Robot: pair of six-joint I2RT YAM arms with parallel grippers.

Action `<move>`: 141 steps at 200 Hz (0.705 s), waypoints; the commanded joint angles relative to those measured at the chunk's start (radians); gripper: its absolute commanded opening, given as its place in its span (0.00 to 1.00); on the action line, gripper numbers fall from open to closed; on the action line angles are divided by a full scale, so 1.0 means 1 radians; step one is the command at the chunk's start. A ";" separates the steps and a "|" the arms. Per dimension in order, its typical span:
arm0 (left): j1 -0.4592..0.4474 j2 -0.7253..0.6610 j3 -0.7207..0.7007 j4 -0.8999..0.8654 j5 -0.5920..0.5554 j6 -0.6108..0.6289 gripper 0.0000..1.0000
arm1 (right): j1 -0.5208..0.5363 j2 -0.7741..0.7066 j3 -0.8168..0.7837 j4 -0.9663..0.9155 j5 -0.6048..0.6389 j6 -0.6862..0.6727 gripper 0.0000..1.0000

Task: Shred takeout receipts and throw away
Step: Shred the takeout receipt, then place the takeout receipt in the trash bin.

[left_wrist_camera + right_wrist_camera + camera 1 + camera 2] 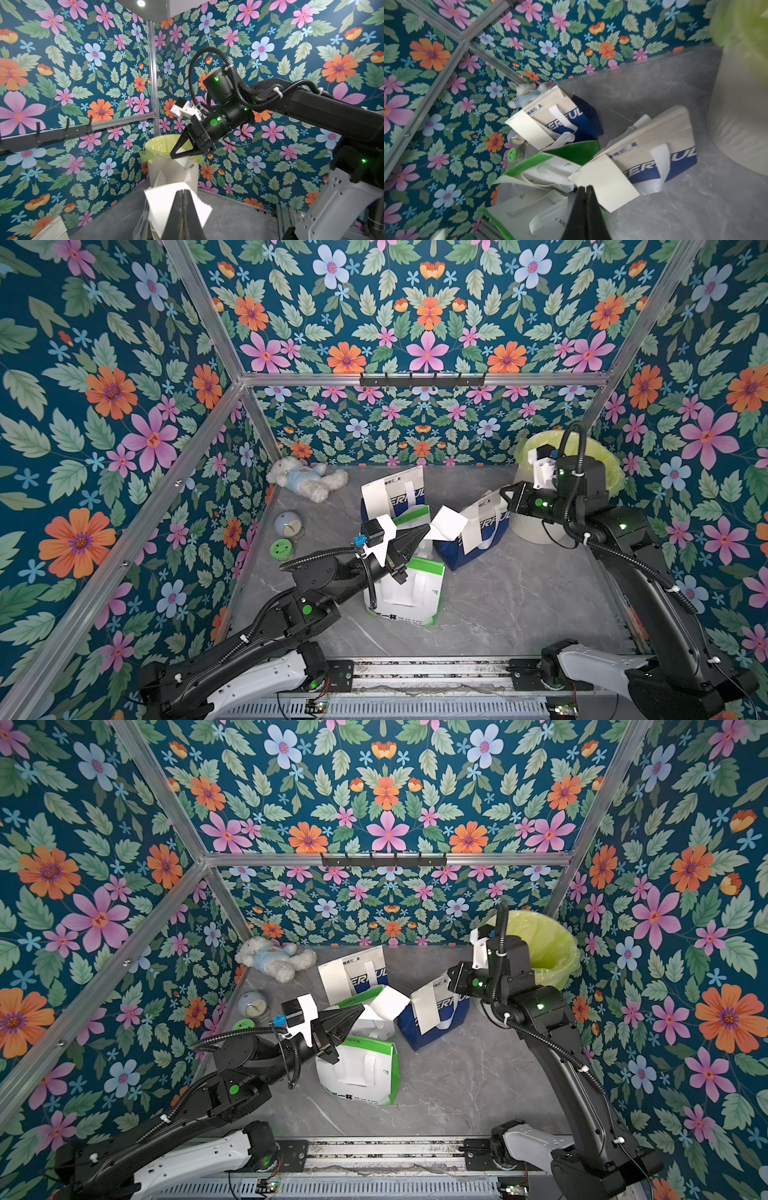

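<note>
My left gripper [428, 529] [183, 190] is shut on a white takeout receipt [451, 522] [160, 199], held in the air between the bags. A second receipt [376, 499] hangs on the back white-and-blue bag [409, 489]. A third receipt [471, 529] [606, 185] hangs on the right white-and-blue bag [494, 524]. My right gripper [504, 492] [585, 186] is shut high above that bag, well clear of the third receipt, with nothing visibly between its fingers. The white bin with a yellow-green liner [602, 464] [164, 145] stands at the back right, behind the right wrist.
A white-and-green bag [415, 593] stands upright under the left wrist, and another [413, 514] leans behind it. A teddy bear [305, 479], a small round clock [289, 524] and a green-lidded jar [280, 549] sit by the left wall. A hook rail [422, 380] crosses the back wall.
</note>
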 commanded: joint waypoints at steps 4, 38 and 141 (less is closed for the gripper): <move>0.000 0.013 0.023 -0.020 -0.037 0.013 0.00 | -0.121 0.029 0.098 0.004 -0.046 -0.046 0.00; -0.001 0.059 0.065 -0.050 -0.024 0.016 0.00 | -0.313 0.093 0.204 0.066 -0.057 -0.049 0.00; 0.002 0.178 0.116 -0.050 0.017 -0.007 0.00 | -0.403 0.154 -0.071 0.657 0.208 -0.063 0.00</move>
